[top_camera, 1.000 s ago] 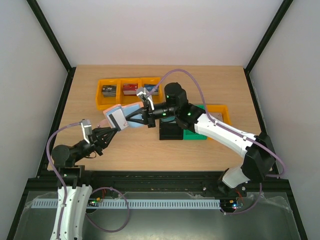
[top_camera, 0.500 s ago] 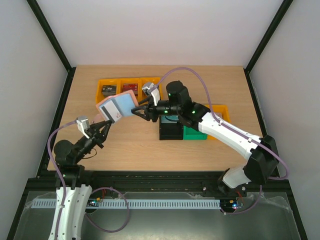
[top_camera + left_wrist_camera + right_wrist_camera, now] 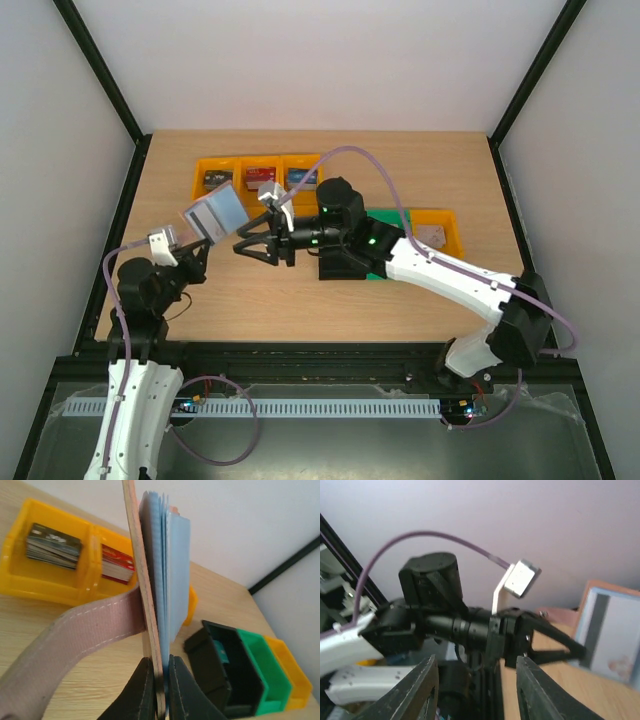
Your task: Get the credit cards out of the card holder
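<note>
Stretching over the pale wooden desk (image 3: 450, 170), my right arm reached leftward, high and nearly level, while my left arm sat folded by the near-left corner, wrist tipped up. The reddish-brown fold-over card holder (image 3: 215, 213) with pale blue lining had swung away to the left and stood upright in the air, its lower edge pinched in my tightly closed left pincer (image 3: 160, 667). My right pincer (image 3: 250, 250) had let go: jaws partly spread, empty, clear of the holder. I judged another pull was needed. I could not pick out the credit cards among the blue leaves.
</note>
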Robot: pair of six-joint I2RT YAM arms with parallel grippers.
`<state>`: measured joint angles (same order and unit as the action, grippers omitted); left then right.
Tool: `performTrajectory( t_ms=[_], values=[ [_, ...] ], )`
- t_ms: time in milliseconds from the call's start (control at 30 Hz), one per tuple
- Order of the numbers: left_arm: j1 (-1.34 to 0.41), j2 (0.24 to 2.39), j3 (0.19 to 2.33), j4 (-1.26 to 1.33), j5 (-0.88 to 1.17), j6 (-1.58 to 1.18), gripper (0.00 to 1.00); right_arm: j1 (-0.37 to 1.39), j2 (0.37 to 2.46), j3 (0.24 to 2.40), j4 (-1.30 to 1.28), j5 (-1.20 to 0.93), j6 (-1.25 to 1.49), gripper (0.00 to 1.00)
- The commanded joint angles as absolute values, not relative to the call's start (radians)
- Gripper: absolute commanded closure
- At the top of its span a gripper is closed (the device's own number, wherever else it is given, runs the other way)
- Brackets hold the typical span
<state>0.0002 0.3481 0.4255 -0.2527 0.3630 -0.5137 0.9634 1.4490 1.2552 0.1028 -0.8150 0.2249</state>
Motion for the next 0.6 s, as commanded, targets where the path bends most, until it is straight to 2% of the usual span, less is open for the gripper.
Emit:
performTrajectory(
  t_ms=[0,233,567],
  values=[
    [0.0,0.321,0.429,-0.147,0.563,-0.564,0.98,0.955,1.547,1.272,0.382,-0.859,0.421,0.61],
    [0.0,0.272,0.383,0.07,0.821,-0.657,0.98,0.891,1.641,1.264,0.454,-0.919,0.573,0.73],
    [0.0,0.217,0.375,0.204,0.981,-0.691,0.98,0.854,1.583,1.178,0.362,-0.901,0.504,0.76]
  ],
)
